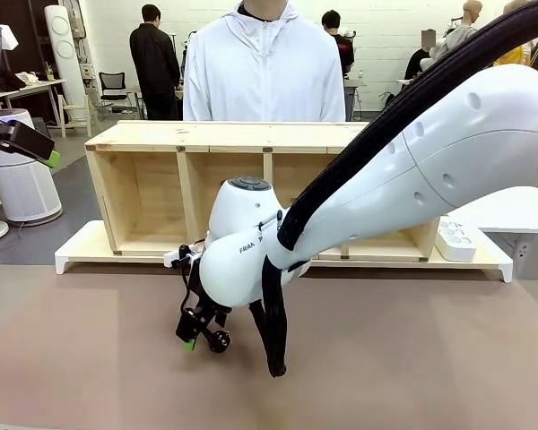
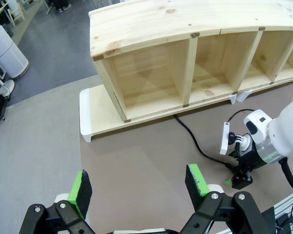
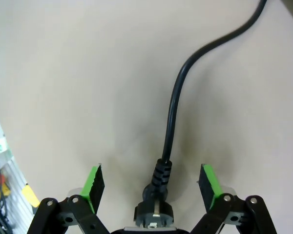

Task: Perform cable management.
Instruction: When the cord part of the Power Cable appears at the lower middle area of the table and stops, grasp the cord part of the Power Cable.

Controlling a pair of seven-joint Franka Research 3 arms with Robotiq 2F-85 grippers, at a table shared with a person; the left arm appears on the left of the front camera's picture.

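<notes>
The cable [image 3: 172, 114] is a thin black cord lying on the tan table. It ends in a round black plug [image 3: 155, 210] with a ribbed sleeve. My right gripper [image 3: 151, 187] hangs low over the plug, open, with its green pads [image 3: 94, 186] on either side and not touching it. In the left wrist view the cable [image 2: 195, 144] runs from under the wooden shelf [image 2: 151, 73] to my right gripper [image 2: 239, 178]. From the front, the right gripper [image 1: 197, 333] points down at the table left of centre. My left gripper [image 2: 138, 184] is open, empty and high up; in the front view it [image 1: 38, 150] is at the far left.
The wooden shelf [image 1: 152, 136] with open compartments stands on a white board [image 1: 81, 246] across the table's far side. A white power strip [image 1: 455, 240] lies on the board's right end. A person in a white jacket [image 1: 264, 72] stands behind the shelf.
</notes>
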